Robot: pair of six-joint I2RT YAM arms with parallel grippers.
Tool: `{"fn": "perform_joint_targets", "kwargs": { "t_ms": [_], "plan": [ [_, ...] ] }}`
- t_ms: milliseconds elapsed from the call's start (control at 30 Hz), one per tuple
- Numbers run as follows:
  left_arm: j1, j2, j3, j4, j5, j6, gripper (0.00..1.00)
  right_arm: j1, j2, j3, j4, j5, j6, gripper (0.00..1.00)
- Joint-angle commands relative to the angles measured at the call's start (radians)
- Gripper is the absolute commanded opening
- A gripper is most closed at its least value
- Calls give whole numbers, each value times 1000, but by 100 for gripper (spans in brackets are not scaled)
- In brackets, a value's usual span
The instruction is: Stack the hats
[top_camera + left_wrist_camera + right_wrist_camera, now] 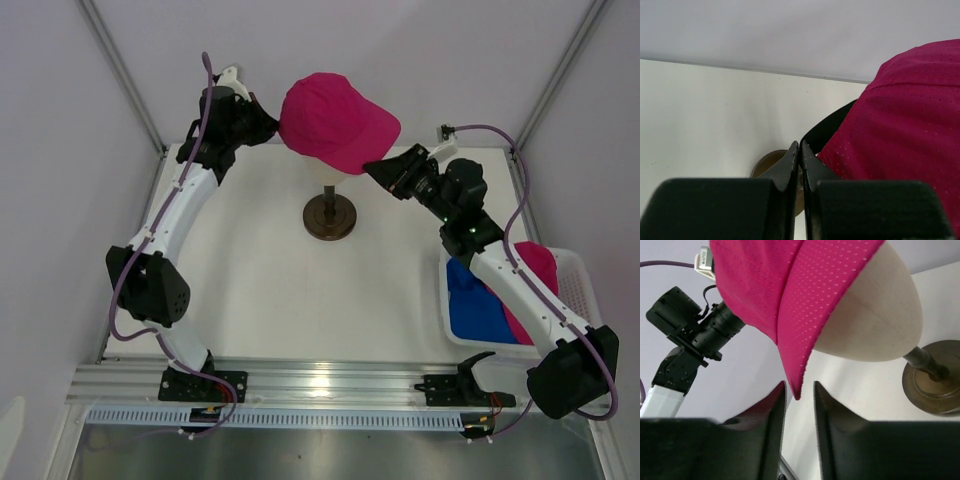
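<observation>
Blue hat [474,303] half behind right arm [522,292]

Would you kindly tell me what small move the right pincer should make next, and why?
Probably open the right pincer further and back it away from the magenta-pink fabric cap on the cream mannequin head: only its brim tip sits between the open fingers.

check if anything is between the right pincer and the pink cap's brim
Nothing visible does. The brim of the pink cap dips into the gap of the open right pincer; the mannequin head sits beyond it.
</observation>
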Motion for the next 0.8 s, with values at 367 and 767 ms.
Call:
{"fn": "perform_joint_targets", "kwargs": {
  "t_ms": [367, 767],
  "plan": [
    [1, -57, -39, 5, 12, 44, 19, -143, -43, 151, -71, -23, -113, 65],
    [7, -259, -109, 7, -125, 171, 81, -252, -72, 162, -207, -47, -164, 75]
  ]
}}
